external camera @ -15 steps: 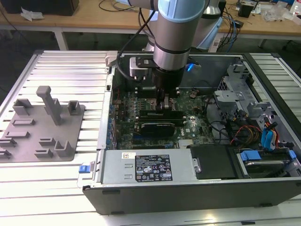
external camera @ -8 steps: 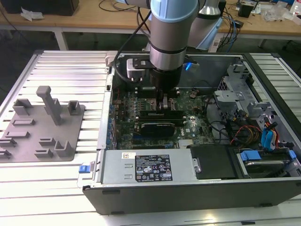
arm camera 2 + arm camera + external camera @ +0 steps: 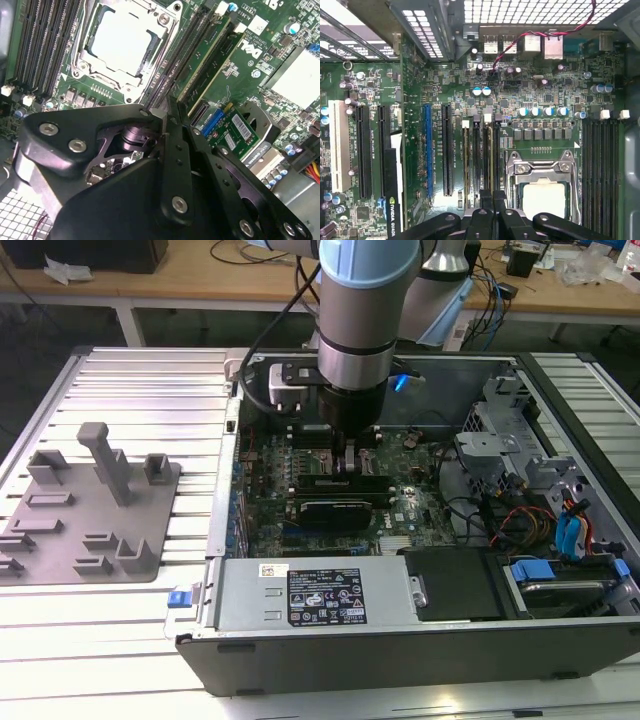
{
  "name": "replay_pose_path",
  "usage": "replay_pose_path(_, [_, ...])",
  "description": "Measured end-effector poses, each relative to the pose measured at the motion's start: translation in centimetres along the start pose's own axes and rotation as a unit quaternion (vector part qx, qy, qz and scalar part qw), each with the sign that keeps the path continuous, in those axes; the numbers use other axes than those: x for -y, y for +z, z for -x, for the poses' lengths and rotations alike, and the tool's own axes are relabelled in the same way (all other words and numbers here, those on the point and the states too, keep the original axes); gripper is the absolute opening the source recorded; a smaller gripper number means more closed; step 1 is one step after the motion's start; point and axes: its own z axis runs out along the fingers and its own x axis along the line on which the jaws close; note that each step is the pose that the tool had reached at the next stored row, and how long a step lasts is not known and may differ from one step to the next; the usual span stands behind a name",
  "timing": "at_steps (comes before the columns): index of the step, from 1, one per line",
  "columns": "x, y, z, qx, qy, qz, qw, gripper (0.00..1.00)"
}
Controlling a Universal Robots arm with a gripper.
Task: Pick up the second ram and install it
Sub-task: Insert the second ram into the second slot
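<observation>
Plastic tray (image 3: pixel 90 510) on table (exterior view's left), beside computer case (image 3: pixel 420 640)

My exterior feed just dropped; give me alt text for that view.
The arm reaches down into an open computer case, its claw low over the motherboard by the memory slots. A grey tray with upright posts sits on the slatted table at the exterior view's left.

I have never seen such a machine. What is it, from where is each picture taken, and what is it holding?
It is a robot arm with a gripper, reaching into an open computer case on a ribbed metal table. The exterior view looks from outside; both wrist views ride on the arm and look down at the green motherboard. The gripper stands over the memory slots beside the silver processor, where a long green memory stick sits. A grey plastic tray with upright posts lies on the exterior view's left.
</observation>
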Motion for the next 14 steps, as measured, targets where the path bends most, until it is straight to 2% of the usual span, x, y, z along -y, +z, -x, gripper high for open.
replay_pose_path(4, [0.01,0.03,0.0,0.0002,-0.002,-0.0007,1.0,0.09])
replay_pose_path(5, [-0.01,0.1,0.0,0.0004,-0.002,-0.0048,1.0,0.09])
replay_pose_path(8, [-0.03,0.16,0.0,0.0003,-0.002,-0.0085,1.0,0.09])
replay_pose_path(14, [-0.27,0.22,-0.07,0.0003,0.0,-0.0087,1.0,0.09])
